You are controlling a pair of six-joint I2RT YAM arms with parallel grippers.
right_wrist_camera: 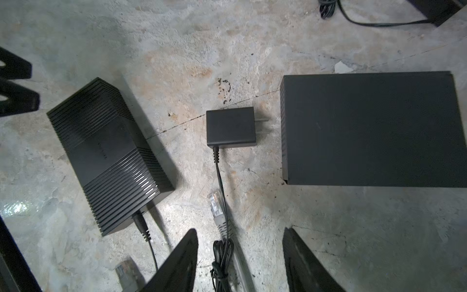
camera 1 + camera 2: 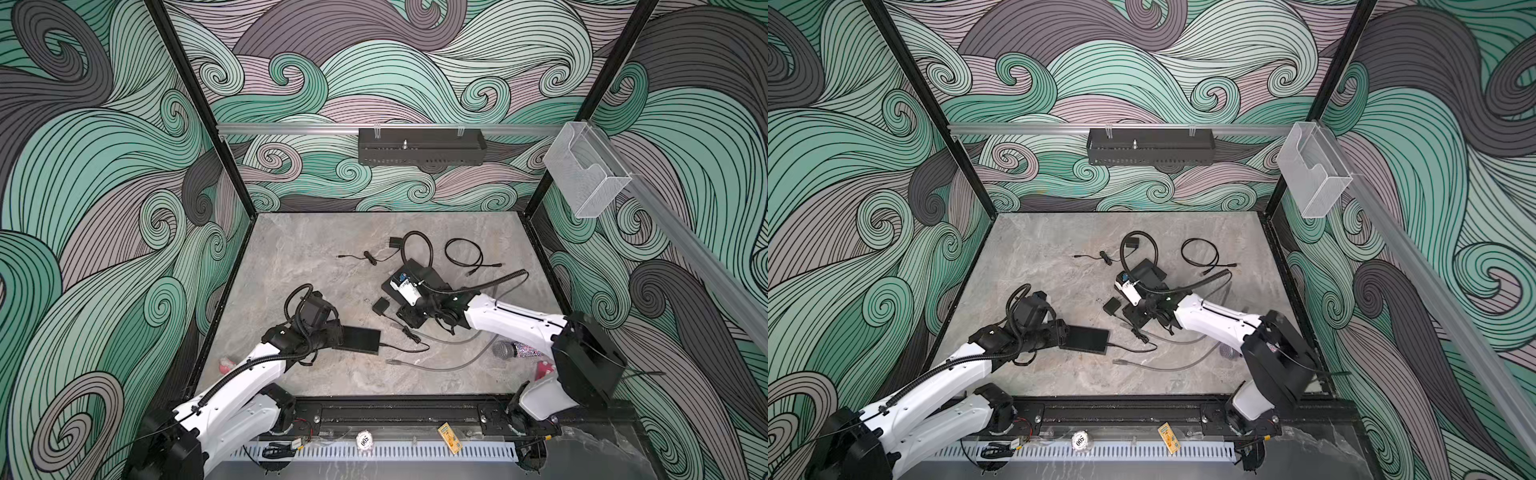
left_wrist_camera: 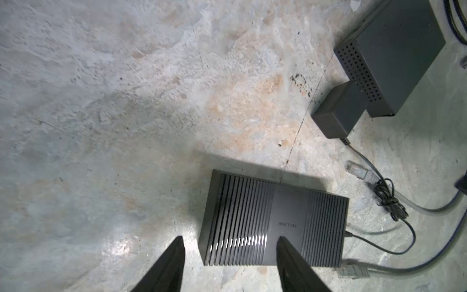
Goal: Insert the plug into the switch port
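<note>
On the grey stone table (image 2: 291, 257) inside teal swirl-patterned walls (image 2: 104, 166), my left end effector (image 3: 230, 239) and right end effector (image 1: 240, 230) stand spread and empty, the clear plug (image 1: 213, 204) lying beside the ribbed black switch (image 1: 108, 156).

Ribbed switch (image 3: 278, 220), just ahead of the left end effector (image 3: 230, 239): faint "TP-LINK" logo. Round white disc (image 2: 365, 442), off the table's front edge: "500".

Here's the flat, black, ribbed plastic switch (image 1: 108, 156), lying level on the grey stone table, set at a slant and well apart from the plain black box (image 1: 371, 129). And the small black barrel plug (image 1: 140, 223) sits pushed into a port on the switch's end face, its thin black cord trailing away.
</note>
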